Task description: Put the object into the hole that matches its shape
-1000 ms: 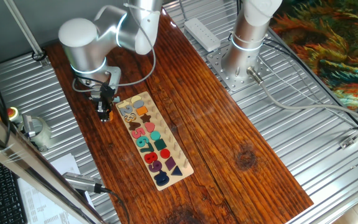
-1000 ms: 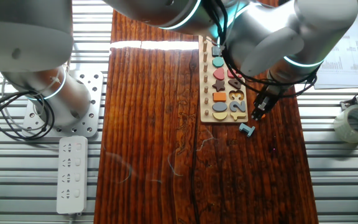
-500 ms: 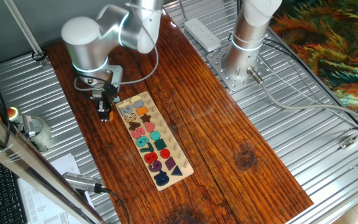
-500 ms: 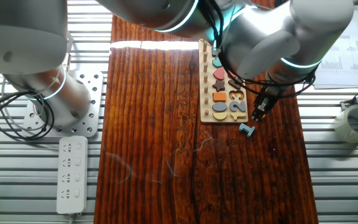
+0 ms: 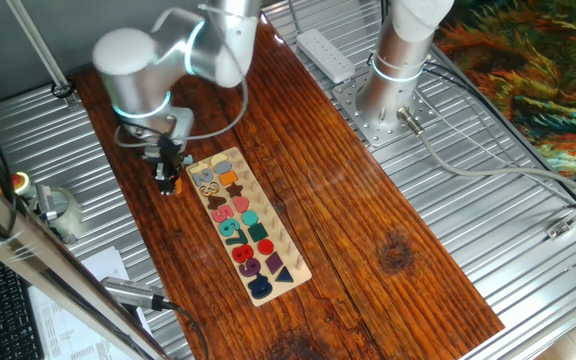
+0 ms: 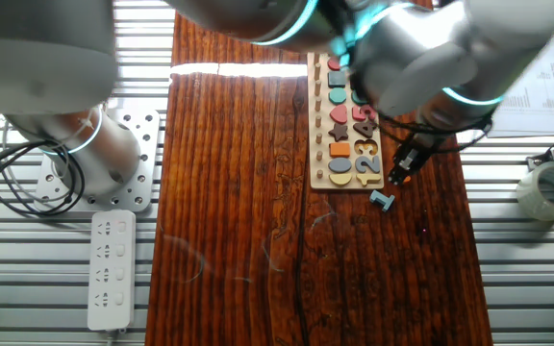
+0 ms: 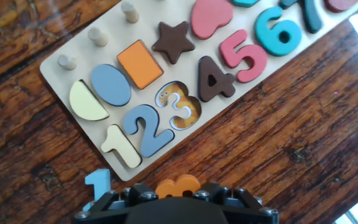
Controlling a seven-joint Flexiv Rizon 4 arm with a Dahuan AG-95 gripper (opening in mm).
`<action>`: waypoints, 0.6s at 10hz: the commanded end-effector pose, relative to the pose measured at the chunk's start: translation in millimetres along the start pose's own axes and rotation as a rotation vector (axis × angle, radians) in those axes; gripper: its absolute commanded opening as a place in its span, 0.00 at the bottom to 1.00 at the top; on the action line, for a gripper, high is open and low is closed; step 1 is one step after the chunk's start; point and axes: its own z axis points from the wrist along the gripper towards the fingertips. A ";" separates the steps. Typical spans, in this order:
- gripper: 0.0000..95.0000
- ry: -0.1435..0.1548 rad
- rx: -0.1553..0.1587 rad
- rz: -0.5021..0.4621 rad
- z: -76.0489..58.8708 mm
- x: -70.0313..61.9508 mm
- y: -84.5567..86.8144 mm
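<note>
Your gripper [image 6: 400, 173] hangs low over the dark wooden table [image 7: 303, 124], just off the long edge of the puzzle board [image 7: 61, 74]. Its fingers look drawn together on the orange 3 piece [image 7: 178, 185]. In the hand view the orange shape sits right at the front of the black gripper body, half hidden by it. From the other fixed view a speck of orange shows at the fingertips. The contact itself is hidden, so treat the grip as likely, not proven.

The light blue piece [image 7: 97, 185] lies on the table just beside it, on the side toward the board's end.

Over the last second the fingertips have barely shifted in either fixed view. What has changed is the arm [image 5: 133, 65]: its big joint has swung a little, and its links are blurred in the other fixed view. You are probably just starting the carry.

The 3-shaped recess [image 7: 180, 107] stands open between the blue 2 [image 7: 143, 129] and the brown 4 [image 7: 214, 79], near the gripper and across the board's edge. Nothing sits in it. You still need a short travel over the edge, then to square the piece to the recess before lowering it. The neighbouring numbers stand proud, so a skewed drop may catch on them.
</note>
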 end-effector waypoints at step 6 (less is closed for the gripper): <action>0.60 0.091 0.049 -0.117 8.2 0.0 1.1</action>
